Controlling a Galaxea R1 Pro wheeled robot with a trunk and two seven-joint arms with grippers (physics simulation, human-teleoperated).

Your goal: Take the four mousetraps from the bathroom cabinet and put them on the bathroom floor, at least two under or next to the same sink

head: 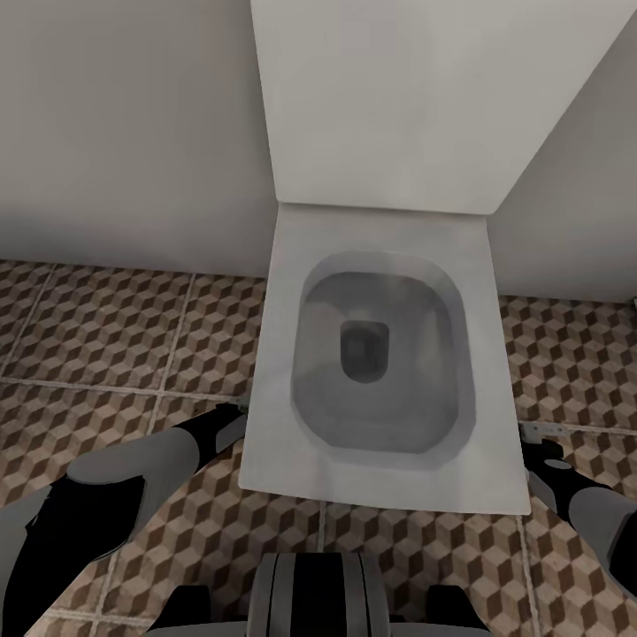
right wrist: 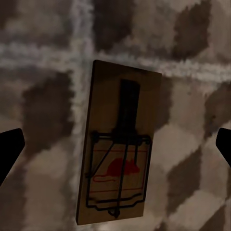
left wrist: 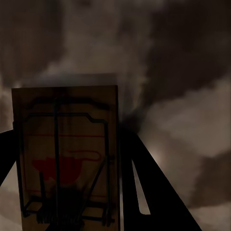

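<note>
Cube-patterned tiles in brown, beige and white cover the bathroom floor (head: 106, 336), with pale grout lines, and a white toilet (head: 389, 354) with its lid raised stands against the grey wall (head: 124, 115). Both arms reach down low on either side of the bowl, the left arm (head: 133, 478) grey and black, the right arm (head: 584, 504) coming in from the other side.

From the left wrist, a mousetrap (left wrist: 67, 154) sits upright between the dark fingers (left wrist: 154, 192) of the left hand (left wrist: 65, 192), which is clenched on it: a brown wooden rectangle with a dark wire frame and a red mouse print. From the right wrist, a second mousetrap (right wrist: 120, 144) of the same look lies flat on the tiles, across a grout line. The right hand (right wrist: 115, 149) is released, its black fingertips (right wrist: 9, 144) spread well apart on both sides of it, touching nothing.
</note>
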